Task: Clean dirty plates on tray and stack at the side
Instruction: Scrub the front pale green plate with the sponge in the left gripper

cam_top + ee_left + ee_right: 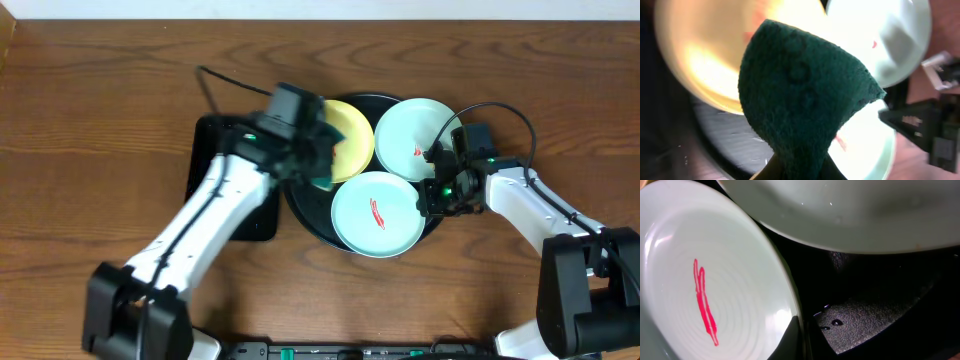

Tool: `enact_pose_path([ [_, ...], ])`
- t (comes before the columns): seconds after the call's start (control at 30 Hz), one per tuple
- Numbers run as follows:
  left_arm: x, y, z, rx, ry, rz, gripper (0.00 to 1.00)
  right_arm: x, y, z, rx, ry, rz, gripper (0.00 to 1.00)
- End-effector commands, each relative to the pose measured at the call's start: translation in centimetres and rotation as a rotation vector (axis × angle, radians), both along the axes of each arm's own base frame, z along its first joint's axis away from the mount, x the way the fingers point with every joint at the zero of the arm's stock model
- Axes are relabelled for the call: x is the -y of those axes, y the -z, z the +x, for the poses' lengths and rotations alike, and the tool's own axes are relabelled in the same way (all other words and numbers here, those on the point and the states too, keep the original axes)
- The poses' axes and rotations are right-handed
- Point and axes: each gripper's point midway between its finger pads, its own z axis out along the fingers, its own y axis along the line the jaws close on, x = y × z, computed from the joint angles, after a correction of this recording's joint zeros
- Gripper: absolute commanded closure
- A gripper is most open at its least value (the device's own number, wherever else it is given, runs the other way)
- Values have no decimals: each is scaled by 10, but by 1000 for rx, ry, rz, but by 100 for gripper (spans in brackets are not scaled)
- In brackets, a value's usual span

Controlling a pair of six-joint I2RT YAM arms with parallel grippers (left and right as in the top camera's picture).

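The dark green scrubbing pad (800, 95) looks rough and fuzzy, while the pale mint round plates (740, 255) are smooth, shiny plastic. The big round black tray (865, 320) is glossy but kinda grainy up close; the brown tabletop (100, 100) is matt wood grain.

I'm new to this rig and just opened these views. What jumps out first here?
A dark green sponge, pinched in the left gripper, fills the left wrist view and hangs over the pale yellow plate at the upper left of the round black tray. Next is the bright red smear on the mint plate nearest the robot, with the shut right gripper at that plate's right edge.
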Motion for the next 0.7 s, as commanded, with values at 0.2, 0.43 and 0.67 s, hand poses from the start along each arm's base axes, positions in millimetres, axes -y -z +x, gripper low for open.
enact_pose_path([
  [0.2, 71, 46, -25, -224, -165, -97, 93, -4, -2, 4, 4, 0, 9, 99],
  [0.43, 108, 75, -47, -287, -154, -93, 93, -4, -2, 3, 0, 0, 9, 99],
  [0.67, 110, 107, -59, -314, -152, -7, 93, -4, -2, 2, -2, 0, 8, 99],
])
